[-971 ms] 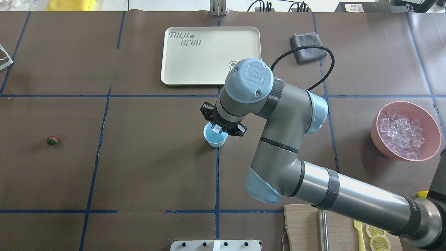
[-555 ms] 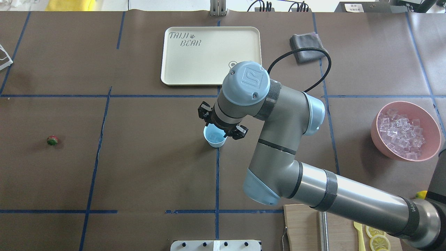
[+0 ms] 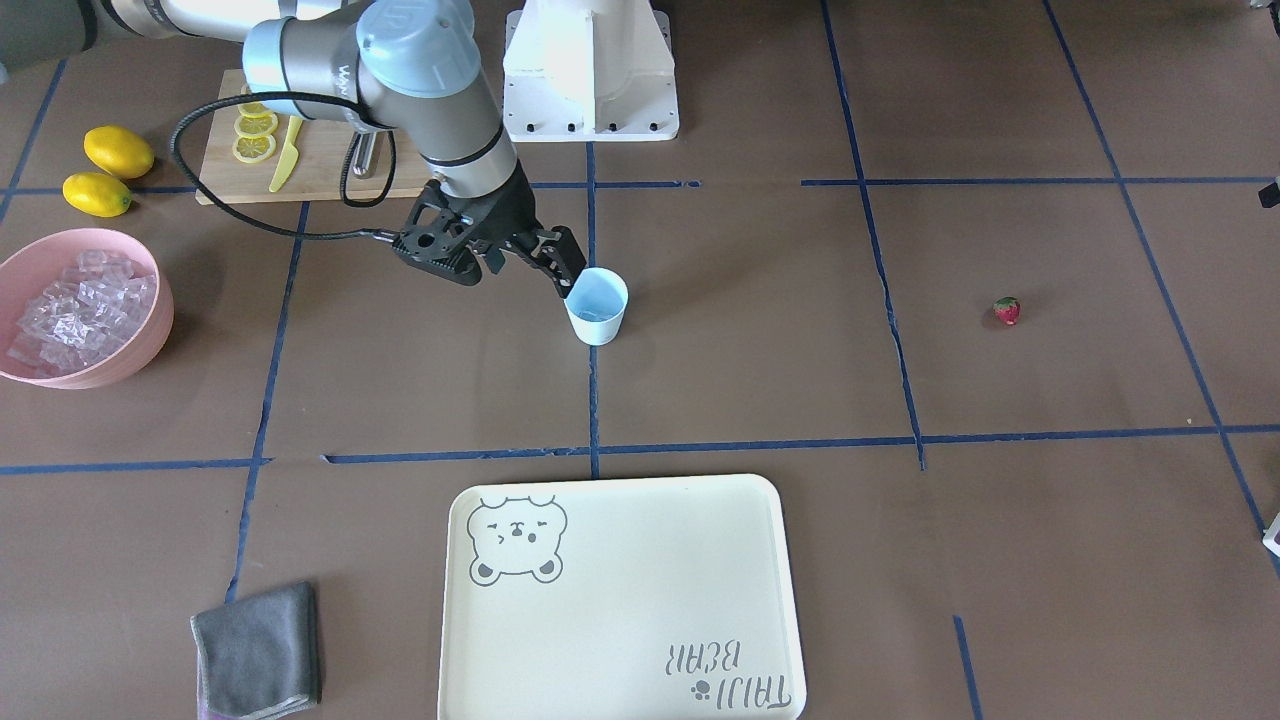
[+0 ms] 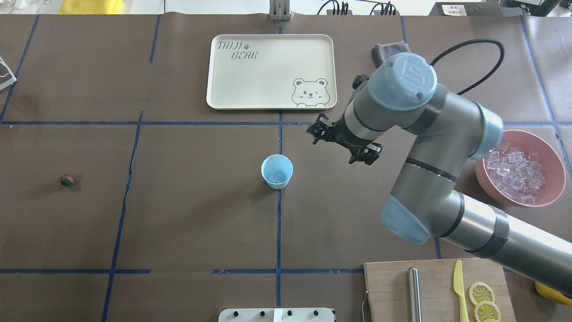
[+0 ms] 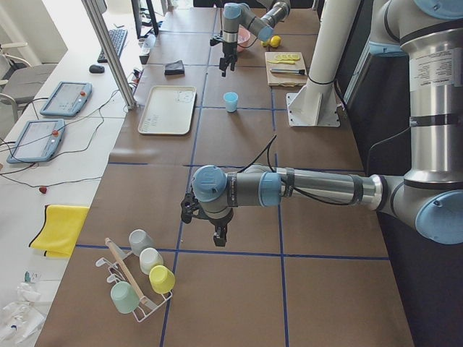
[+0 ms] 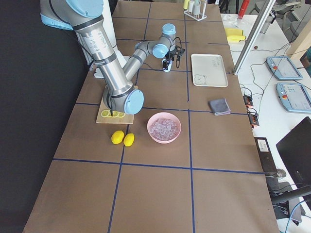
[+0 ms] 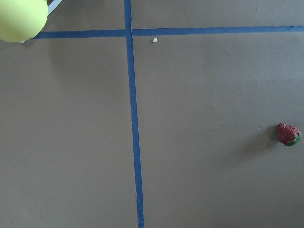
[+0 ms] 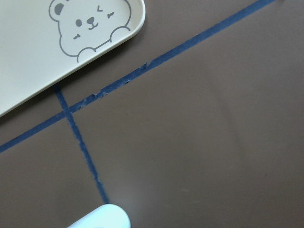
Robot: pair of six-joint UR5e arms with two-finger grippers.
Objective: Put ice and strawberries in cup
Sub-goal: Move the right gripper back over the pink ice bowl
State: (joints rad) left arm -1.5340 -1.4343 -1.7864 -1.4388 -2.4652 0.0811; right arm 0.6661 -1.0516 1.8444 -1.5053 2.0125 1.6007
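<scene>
The pale blue cup (image 4: 277,171) stands upright mid-table with a clear ice cube (image 4: 279,175) inside; it also shows in the front view (image 3: 597,305). My right gripper (image 4: 340,145) is open and empty. In the overhead view it hangs to the right of the cup and further back, apart from it; in the front view (image 3: 520,265) one finger (image 3: 568,272) is still beside the rim. The strawberry (image 4: 67,180) lies alone far left and shows in the left wrist view (image 7: 288,135). My left gripper (image 5: 206,225) hovers there; I cannot tell if it is open.
The pink bowl (image 4: 554,188) of ice (image 4: 514,172) sits at the right. A cream tray (image 4: 268,71) lies at the back, a grey cloth (image 3: 258,650) beside it. A cutting board (image 4: 389,290) with lemon slices and a knife is near right. Two lemons (image 3: 118,150).
My right gripper held an ice cube over the cup, let it drop in, and has since swung away to the right and back. The strawberry has not moved.
</scene>
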